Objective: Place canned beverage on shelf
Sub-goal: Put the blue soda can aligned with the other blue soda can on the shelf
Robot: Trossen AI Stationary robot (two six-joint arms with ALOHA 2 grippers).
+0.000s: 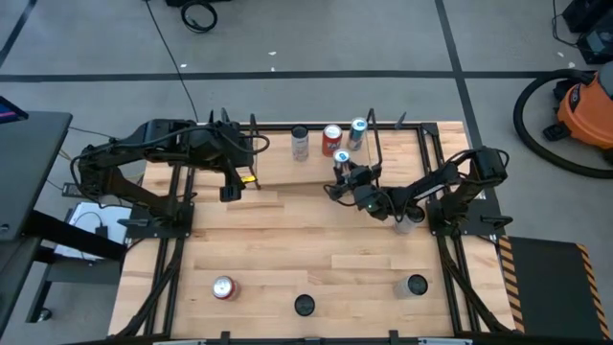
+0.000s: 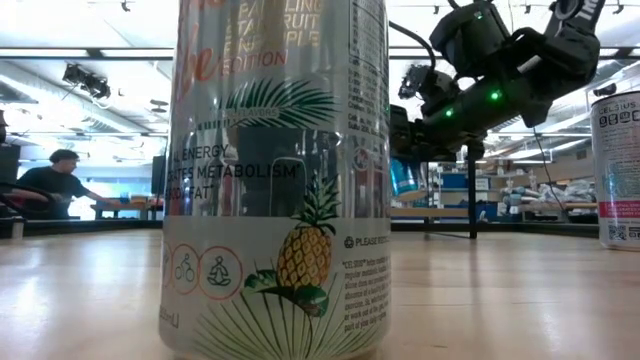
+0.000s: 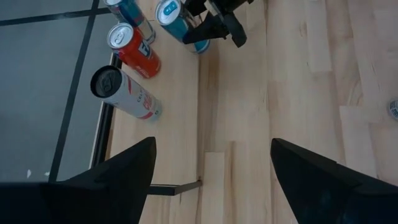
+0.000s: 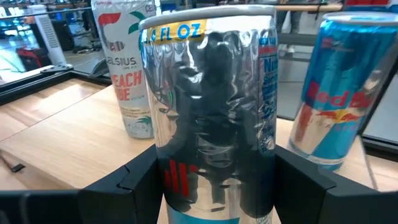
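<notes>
The shelf stands at the table's far edge, a black rod frame around a light wood board. On it stand a white can with a dark top, a red can and a blue can. My right gripper is shut on a silver and blue can at the shelf's near side, in front of those cans. In the low view the held can seems a little above the board. My left gripper is open and empty by the shelf's left end. My right gripper pinches the can's side wall between its two fingers, one finger on each side, at about mid-height. The fingers come roughly level from the table's near right. The can stands upright in the hold; whether its base touches the board I cannot tell.
Three loose cans stand near the table's front edge: a silver-topped red one, a dark-topped one and another. One more can stands under my right arm. A pineapple-print can fills the low view.
</notes>
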